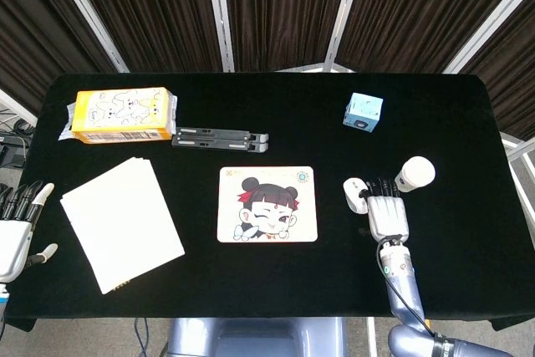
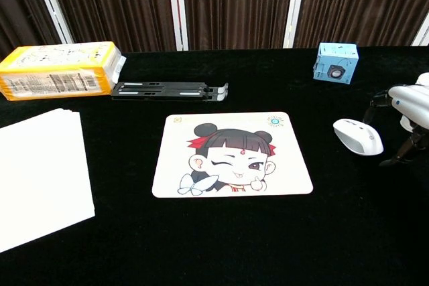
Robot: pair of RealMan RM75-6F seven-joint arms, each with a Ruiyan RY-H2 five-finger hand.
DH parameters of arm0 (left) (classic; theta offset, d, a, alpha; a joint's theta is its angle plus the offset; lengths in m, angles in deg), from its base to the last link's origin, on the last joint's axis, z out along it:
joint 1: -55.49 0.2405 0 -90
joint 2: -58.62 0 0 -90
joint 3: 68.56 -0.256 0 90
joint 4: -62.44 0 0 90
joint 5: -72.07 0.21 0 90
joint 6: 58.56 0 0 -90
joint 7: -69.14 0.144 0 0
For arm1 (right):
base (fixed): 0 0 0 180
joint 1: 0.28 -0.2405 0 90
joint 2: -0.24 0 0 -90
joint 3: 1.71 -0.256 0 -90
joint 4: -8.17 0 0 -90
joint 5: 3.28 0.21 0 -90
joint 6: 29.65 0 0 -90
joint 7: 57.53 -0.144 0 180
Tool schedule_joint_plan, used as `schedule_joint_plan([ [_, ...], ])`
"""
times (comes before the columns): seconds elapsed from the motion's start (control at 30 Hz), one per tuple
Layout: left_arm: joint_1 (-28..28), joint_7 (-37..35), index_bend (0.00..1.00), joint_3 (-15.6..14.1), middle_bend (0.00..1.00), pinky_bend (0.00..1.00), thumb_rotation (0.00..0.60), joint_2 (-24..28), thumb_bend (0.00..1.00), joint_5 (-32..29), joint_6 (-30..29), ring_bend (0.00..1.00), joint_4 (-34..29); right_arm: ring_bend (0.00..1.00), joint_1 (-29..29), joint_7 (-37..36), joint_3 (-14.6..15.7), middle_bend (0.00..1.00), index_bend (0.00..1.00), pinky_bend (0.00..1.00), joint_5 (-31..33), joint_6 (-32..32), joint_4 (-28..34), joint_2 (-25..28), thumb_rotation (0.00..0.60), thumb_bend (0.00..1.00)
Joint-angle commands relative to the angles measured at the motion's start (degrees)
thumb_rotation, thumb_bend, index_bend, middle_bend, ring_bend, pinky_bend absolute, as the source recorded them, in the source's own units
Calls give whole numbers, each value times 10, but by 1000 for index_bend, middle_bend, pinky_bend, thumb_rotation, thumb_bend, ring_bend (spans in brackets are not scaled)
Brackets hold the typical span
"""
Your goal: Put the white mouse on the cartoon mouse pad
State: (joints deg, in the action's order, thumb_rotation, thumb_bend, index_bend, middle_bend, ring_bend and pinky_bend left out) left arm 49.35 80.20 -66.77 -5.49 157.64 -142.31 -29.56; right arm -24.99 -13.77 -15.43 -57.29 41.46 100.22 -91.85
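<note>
1. The table (image 1: 251, 282) in black cloth, everything laid out on it.
2. White paper stack (image 1: 121, 223), well left of the mouse pad (image 1: 267, 204).
3. The cartoon mouse pad itself, flat in the middle, winking girl face up, nothing on it.
4. Yellow box (image 1: 123, 115), up and left of the pad; black folded stand (image 1: 221, 138) just above the pad's top edge.
5. My right hand (image 1: 386, 211), right of the pad, fingers spread and reaching over the mouse's right side; I can't tell if they touch it, nothing gripped.
6. My left hand (image 1: 18, 227), far left of the pad at the table edge, fingers apart, holding nothing.
7. Blue cube (image 1: 364, 112), up and right of the pad.
8. White mouse (image 2: 358, 136), on the cloth just right of the pad, apart from it.
9. Paper cup (image 1: 415, 173), beyond the mouse, further right.
</note>
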Motion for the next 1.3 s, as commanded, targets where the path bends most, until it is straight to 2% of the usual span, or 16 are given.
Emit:
schedule_joint_plan([
  [0.03, 0, 0, 0, 0, 0, 0, 600, 0, 158, 0, 0, 0, 0, 0, -5, 0, 1, 152, 337, 0, 3, 3, -9, -7, 600, 81],
  [0.13, 0, 0, 0, 0, 0, 0, 600, 0, 158, 0, 0, 0, 0, 11, -9, -4, 8, 231, 443, 0, -12, 10, -21, -12, 600, 67],
  [0.2, 0, 0, 0, 0, 0, 0, 600, 0, 158, -1, -1, 0, -1, 100, -10, -16, 13, 350, 542, 31, -44, 26, -41, -20, 600, 58],
  [0.27, 1, -1, 0, 1, 0, 0, 600, -1, 158, -1, -2, 0, -1, 229, -11, -33, 21, 450, 596, 125, -83, 44, -66, -30, 600, 53],
  [0.33, 1, -1, 0, 1, 0, 0, 600, -2, 159, -1, -3, 0, 0, 284, -10, -60, 30, 499, 603, 181, -117, 57, -92, -40, 600, 51],
  [0.57, 1, -1, 0, 1, 0, 0, 600, -2, 159, -1, -3, 0, -1, 527, -9, -89, 36, 690, 700, 489, -142, 60, -110, -46, 600, 53],
  [0.93, 1, -2, 0, 1, 0, 0, 600, -2, 159, -3, -2, 0, -1, 711, -17, -82, 26, 871, 857, 638, -124, 42, -143, -66, 600, 16],
  [1.3, 0, -3, 0, 1, 0, 0, 600, -1, 161, -6, 2, 0, -2, 723, -31, -84, 9, 883, 867, 639, -109, 29, -205, -108, 600, 14],
])
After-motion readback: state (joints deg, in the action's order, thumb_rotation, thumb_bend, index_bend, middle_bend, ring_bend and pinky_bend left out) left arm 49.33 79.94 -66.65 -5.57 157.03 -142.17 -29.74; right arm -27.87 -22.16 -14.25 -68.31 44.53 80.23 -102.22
